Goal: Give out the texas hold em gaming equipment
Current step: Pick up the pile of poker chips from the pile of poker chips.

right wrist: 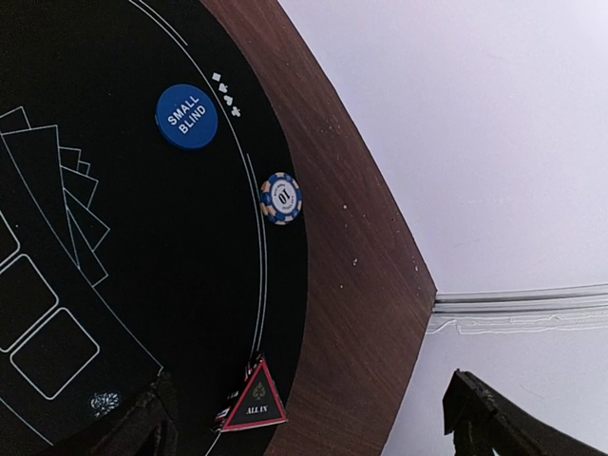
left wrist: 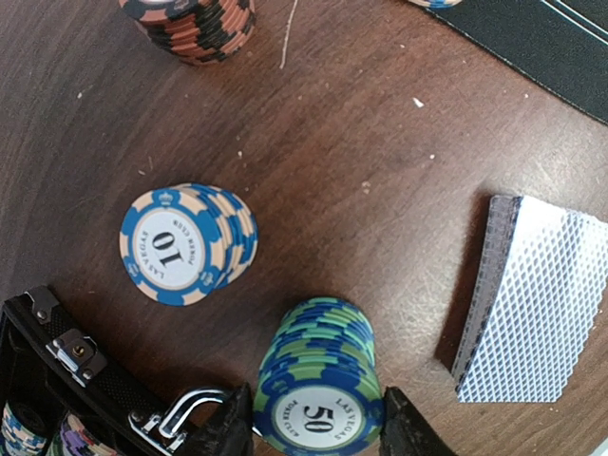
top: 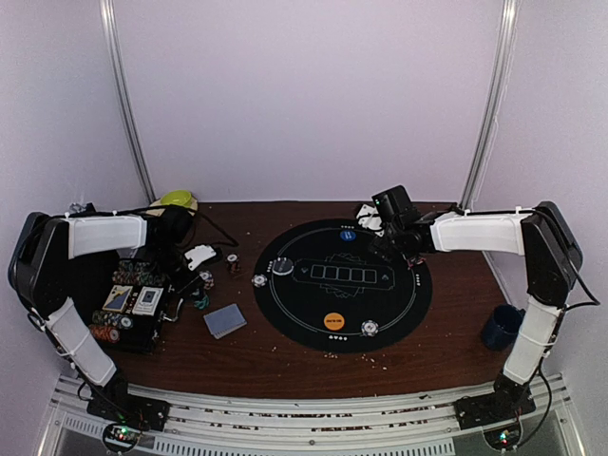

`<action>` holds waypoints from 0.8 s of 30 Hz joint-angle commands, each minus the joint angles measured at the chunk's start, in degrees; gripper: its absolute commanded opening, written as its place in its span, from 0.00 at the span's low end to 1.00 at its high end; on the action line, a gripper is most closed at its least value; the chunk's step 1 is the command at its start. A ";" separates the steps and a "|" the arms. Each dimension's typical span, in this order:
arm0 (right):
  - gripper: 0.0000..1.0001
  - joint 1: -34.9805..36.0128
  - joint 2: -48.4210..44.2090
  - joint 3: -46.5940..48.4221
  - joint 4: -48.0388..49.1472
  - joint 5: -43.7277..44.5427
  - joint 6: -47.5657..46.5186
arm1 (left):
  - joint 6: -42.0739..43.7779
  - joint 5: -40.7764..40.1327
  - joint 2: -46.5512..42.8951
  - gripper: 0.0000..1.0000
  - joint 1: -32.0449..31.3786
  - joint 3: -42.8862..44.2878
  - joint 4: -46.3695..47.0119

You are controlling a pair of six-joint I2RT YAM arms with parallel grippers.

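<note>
My left pincer [left wrist: 318,435] sits low over the left side of the surface [left wrist: 361,161], its fingers [left wrist: 410,429] spread about as wide as a green-and-blue stack of 50 chips [left wrist: 318,385], one finger on each side. They look close against the stack, but I cannot tell whether they are pressing on it. Just to the far side of it stands a blue-and-cream stack of 10 chips [left wrist: 180,249], and farther off a red-and-black stack [left wrist: 195,24]. The open chip case [left wrist: 57,380] is right beside the pincer. The deck of cards [left wrist: 532,294] lies face down to the right, apart from the stacks.

My right pincer [right wrist: 318,427] hangs over the far right rim of the round black mat [top: 408,285], fingers spread wide with nothing between them. Below it I see the blue small blind disc [right wrist: 186,116] on the mat, a single 10 chip [right wrist: 281,198] on the mat's outer line, and a red-edged triangular all-in marker [right wrist: 255,404] at the mat's edge.

From above, the orange disc [top: 333,321] lies at the near side of the mat with a lone chip [top: 369,329] just right of it. A blue mug [top: 501,326] stands at the near right.
</note>
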 commanded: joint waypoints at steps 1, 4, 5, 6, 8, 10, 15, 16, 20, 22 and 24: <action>1.00 0.37 0.14 -0.71 1.37 1.41 -0.15 | 0.26 0.99 -0.96 0.44 0.34 1.26 0.12; 1.00 0.39 0.11 -0.71 1.44 1.41 -0.11 | 0.17 0.92 -0.79 0.36 0.33 1.45 -0.05; 1.00 0.45 0.10 -0.71 1.49 1.48 -0.11 | 0.17 0.92 -0.75 0.34 0.33 1.50 -0.14; 1.00 0.46 0.08 -0.71 1.43 1.54 -0.11 | 0.17 0.99 -0.78 0.33 0.33 1.62 -0.25; 1.00 0.47 0.01 -0.71 1.52 1.51 -0.24 | 0.17 1.28 -0.87 0.31 0.34 1.84 -0.55; 1.00 0.46 0.08 -0.71 1.53 1.57 -0.25 | 0.25 1.06 -0.98 0.29 0.33 2.29 -0.99; 1.00 0.46 0.30 -0.81 1.68 1.76 -0.38 | 0.58 0.81 -2.23 0.27 0.36 4.23 -2.79; 1.00 0.49 0.27 -0.80 1.70 1.78 -0.38 | 0.63 0.85 -2.57 0.27 0.29 4.93 -3.30; 1.00 0.52 -0.37 -0.72 1.64 1.59 -0.29 | 1.15 1.02 -3.18 0.27 0.04 8.34 -5.11; 1.00 0.49 -0.80 -0.78 1.62 1.51 -0.29 | 1.22 0.58 -2.63 0.27 -1.05 10.49 -5.80; 1.00 0.46 -1.36 -0.78 1.66 1.44 -0.29 | 1.15 -0.06 -1.66 0.27 -2.93 12.86 -6.12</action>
